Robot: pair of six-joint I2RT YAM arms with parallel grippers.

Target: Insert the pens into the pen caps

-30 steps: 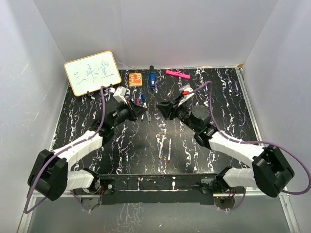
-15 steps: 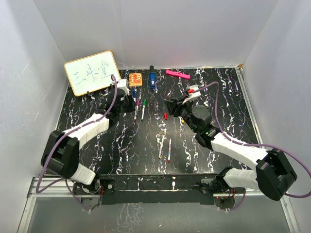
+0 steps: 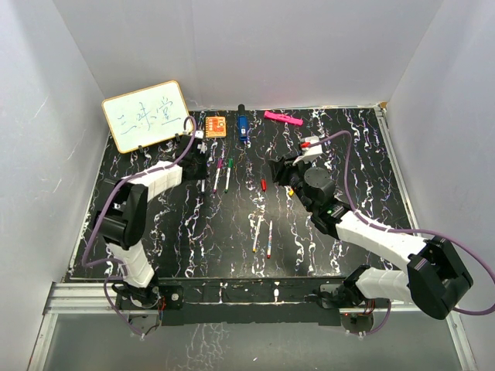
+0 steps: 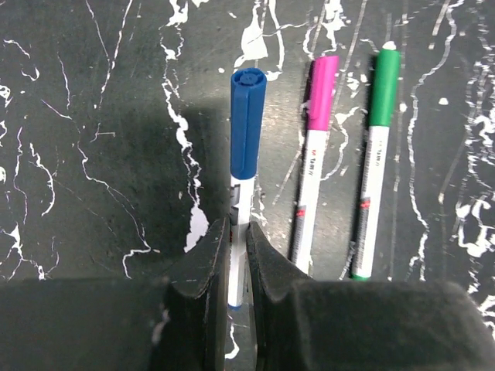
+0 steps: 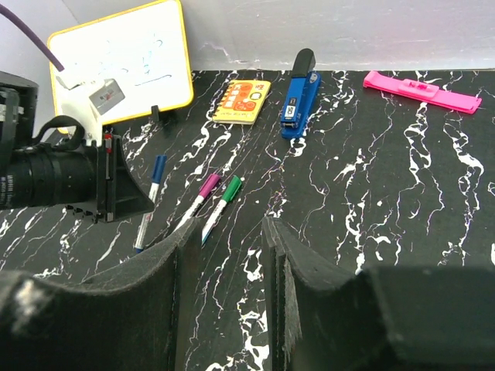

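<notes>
Bare pens: two thin white-barrelled marker pens without caps point(image 3: 256, 236) lie side by side, well to the near side of the right fingers point(image 5: 166, 270).
Loose caps: two. A stubby red plastic cap point(image 3: 263, 184) lies just left of those fingers, and a yellow cap point(image 3: 290, 192) lies close on their near side.
Right gripper point(image 5: 224, 247): narrowly parted, holding nothing.
Capped pens: three in a row, the blue-capped pen point(image 4: 246, 139), the magenta-capped pen point(image 4: 313, 154) and the green-capped pen point(image 4: 375, 154).
Left gripper point(image 4: 237, 255): pinched tight on the blue-capped pen's white barrel. The other two lie just right of its fingers, apart from them.
Far edge: four things, a yellow-rimmed whiteboard point(image 3: 147, 116), an orange spiral notebook point(image 3: 216, 125), a blue stapler point(image 3: 242, 127) and a flat pink bar point(image 3: 283, 118).
</notes>
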